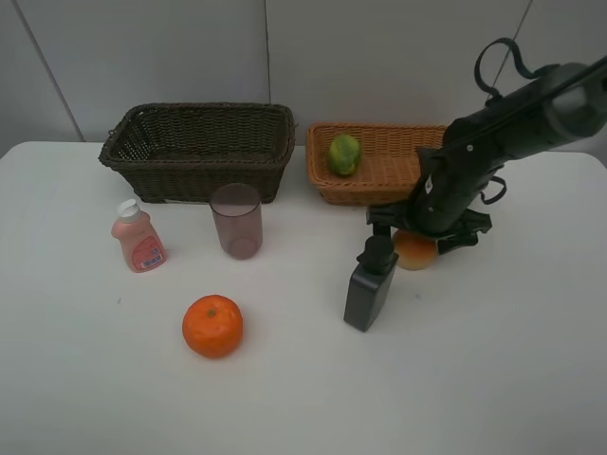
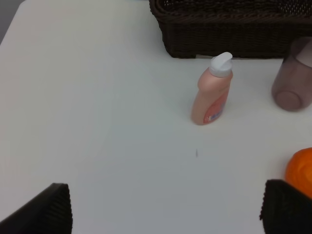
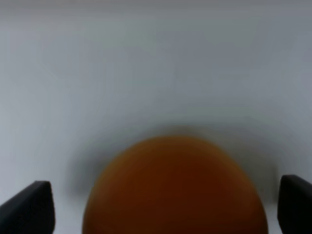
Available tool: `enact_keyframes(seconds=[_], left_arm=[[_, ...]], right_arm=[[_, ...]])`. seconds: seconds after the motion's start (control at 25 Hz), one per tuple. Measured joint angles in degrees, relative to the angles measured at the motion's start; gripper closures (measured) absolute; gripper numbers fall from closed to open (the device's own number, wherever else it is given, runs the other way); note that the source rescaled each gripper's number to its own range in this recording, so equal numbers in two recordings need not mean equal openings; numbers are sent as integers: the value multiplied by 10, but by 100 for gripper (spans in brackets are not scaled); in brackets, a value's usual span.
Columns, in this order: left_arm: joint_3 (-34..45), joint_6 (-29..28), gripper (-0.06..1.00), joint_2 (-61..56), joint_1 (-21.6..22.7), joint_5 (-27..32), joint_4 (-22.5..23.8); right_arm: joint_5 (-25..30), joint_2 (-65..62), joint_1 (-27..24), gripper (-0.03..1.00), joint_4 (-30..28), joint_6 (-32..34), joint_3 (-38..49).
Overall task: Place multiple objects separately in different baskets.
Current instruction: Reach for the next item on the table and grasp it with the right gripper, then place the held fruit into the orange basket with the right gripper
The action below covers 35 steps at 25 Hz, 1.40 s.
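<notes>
At the right claw (image 1: pixel 427 234): wide open, holding nothing, down low with a finger on each side of the peach (image 1: pixel 415 254). Place of the peach: on the table (image 1: pixel 493 379), just in front of the tan basket (image 1: pixel 365 195) and right next to the black bottle (image 1: pixel 368 284). Touching it or not, cannot tell.

Could go wrong in a few ways. Round and smooth, so may roll or pop out if squeezed off the middle. May slip and drop on the way up if pinched too softly. Could bump the black bottle with the near finger and tip it over, being so close. Could also land on the lime (image 1: pixel 344 154) already in the tan basket and bounce out.

At the left claw (image 2: pixel 165 214): wide open too, empty, over bare table near the pink bottle (image 2: pixel 212 92).

Farther out, waiting on the table: the cup (image 1: pixel 236 220) and the orange (image 1: pixel 212 325), in front of the dark basket (image 1: pixel 190 175). No trouble there for now.
</notes>
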Motion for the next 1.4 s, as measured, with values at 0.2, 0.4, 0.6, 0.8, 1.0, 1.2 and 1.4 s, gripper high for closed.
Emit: enact_keyframes(seconds=[0.2,0.4,0.6,0.8,1.0,1.2,1.4], left_arm=[[0,0,-6,0,0,0,0],[0,0,-6,0,0,0,0],[0,0,-6,0,0,0,0],[0,0,-6,0,0,0,0],[0,0,-6,0,0,0,0],[0,0,-6,0,0,0,0],[0,0,-6,0,0,0,0]], right_arm=[[0,3,0,11,-1,0,0],[0,4,0,57,-1,0,0],[2,4,0,57,-1,0,0],[2,4,0,57,-1,0,0],[2,4,0,57,-1,0,0],[24,-15,0,57,11,-11,0],[102,-62,0,57,46,-86,-26]])
